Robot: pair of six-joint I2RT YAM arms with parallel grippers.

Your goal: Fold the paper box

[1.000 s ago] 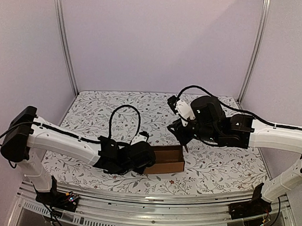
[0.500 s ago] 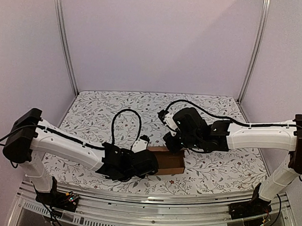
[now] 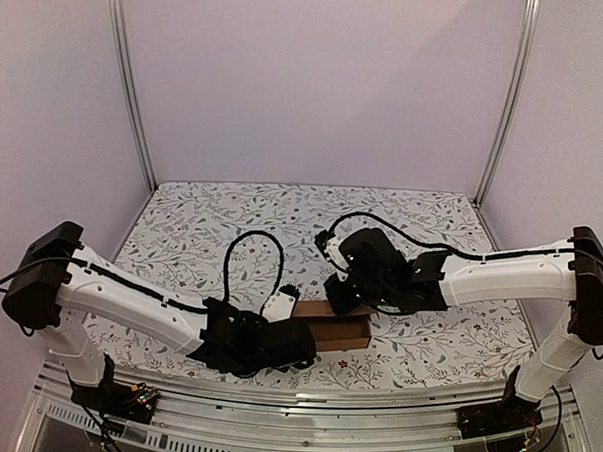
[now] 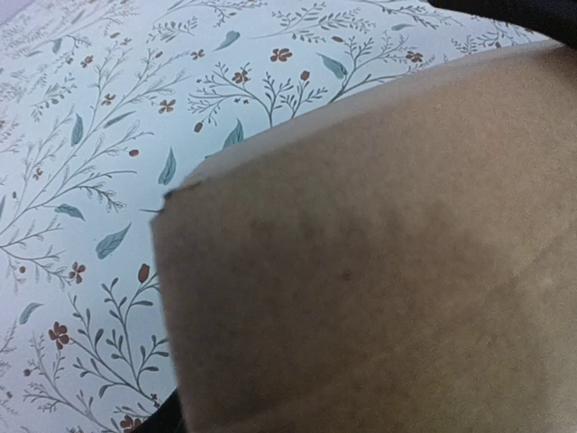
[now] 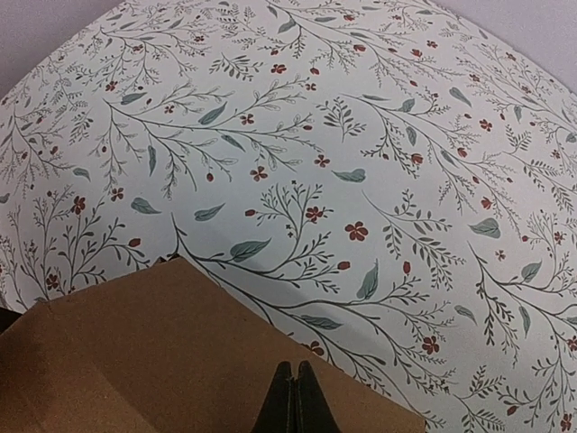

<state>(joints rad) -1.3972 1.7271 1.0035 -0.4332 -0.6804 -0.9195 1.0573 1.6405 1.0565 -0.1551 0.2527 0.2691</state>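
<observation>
**My arms: white and black**

Above the silver rail (image 3: pixel 304 396), my left arm (image 3: pixel 128 297) and right arm (image 3: pixel 499 280) have white links with black joint housings. A black cable (image 3: pixel 253 235) loops off each wrist.

Peering down past the hand (image 5: pixel 295 390): two dark fingertips (image 5: pixel 284 406) pressed together at the bottom edge, just a hairline seam between them. Hanging right over the paper box (image 5: pixel 153 361), plain brown cardboard filling the lower left, one corner poking up toward mid-frame, long straight edge slanting down to the right. Beyond it, the desk (image 5: pixel 379 135), pale, covered in leafy sprigs and small red flowers.
</observation>
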